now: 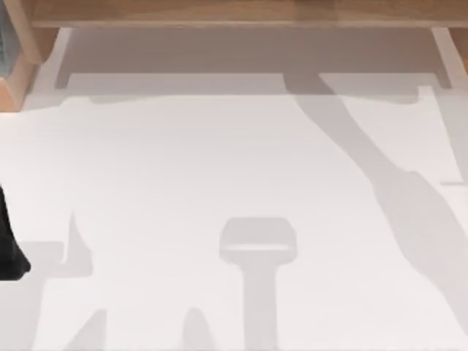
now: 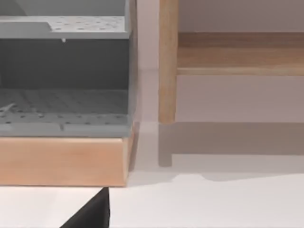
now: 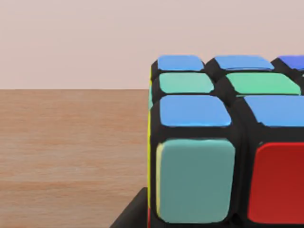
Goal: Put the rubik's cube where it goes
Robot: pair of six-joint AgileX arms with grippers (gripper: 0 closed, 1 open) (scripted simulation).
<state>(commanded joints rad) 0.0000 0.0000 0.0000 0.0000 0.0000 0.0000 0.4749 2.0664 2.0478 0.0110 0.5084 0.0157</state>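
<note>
Setting the cube (image 3: 228, 142) down on the wooden shelf (image 3: 71, 152) calls for a level, slow release; it sits close before the right wrist camera; whether either gripper grips it I cannot tell; left arm (image 1: 11, 248) waits at the table's (image 1: 219, 161) left edge.

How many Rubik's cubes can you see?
1. The Rubik's cube sits on a wooden surface, close up in the right wrist view, with blue, green, teal and red stickers showing. More could be hidden beyond these pictures.

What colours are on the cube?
Blue, green, teal, red, with yellow at one edge; cube shows best in right wrist view.
</note>
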